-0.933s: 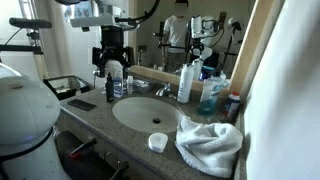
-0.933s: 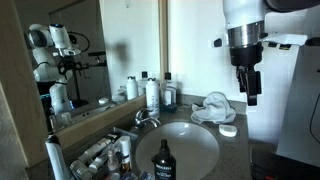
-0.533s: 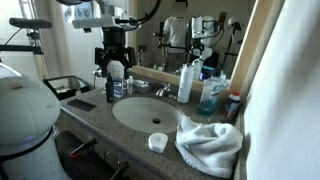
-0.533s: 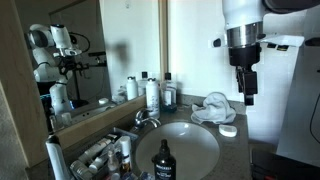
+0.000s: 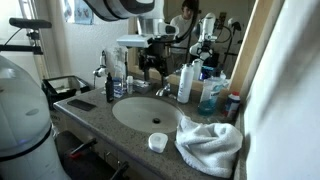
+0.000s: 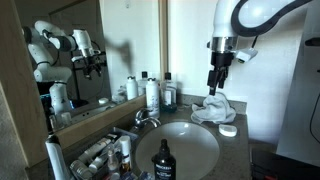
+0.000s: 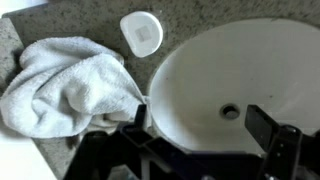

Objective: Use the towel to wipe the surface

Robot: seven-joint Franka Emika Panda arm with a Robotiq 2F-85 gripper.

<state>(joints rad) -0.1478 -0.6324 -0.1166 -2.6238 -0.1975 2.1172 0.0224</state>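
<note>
A crumpled white towel [image 5: 210, 145] lies on the speckled grey counter [image 5: 98, 117] beside the oval white sink [image 5: 145, 112]. It also shows in an exterior view [image 6: 213, 108] and at the left of the wrist view [image 7: 65, 85]. My gripper [image 5: 152, 66] hangs in the air over the sink area, open and empty. In an exterior view the gripper [image 6: 217, 80] sits just above the towel. In the wrist view the gripper [image 7: 203, 125] is spread over the basin [image 7: 240, 70], with one fingertip [image 7: 135, 115] near the towel's edge.
A small white dish [image 5: 157, 142] sits on the counter by the towel and shows in the wrist view [image 7: 142, 32]. A white pump bottle [image 5: 186, 82], a blue bottle [image 5: 209, 95] and a faucet [image 5: 160, 90] stand at the back. A black bottle [image 6: 162, 160] stands near one camera.
The arm has moved a short way sideways, and the gripper now hangs near the towel. The towel and dish have not moved.
</note>
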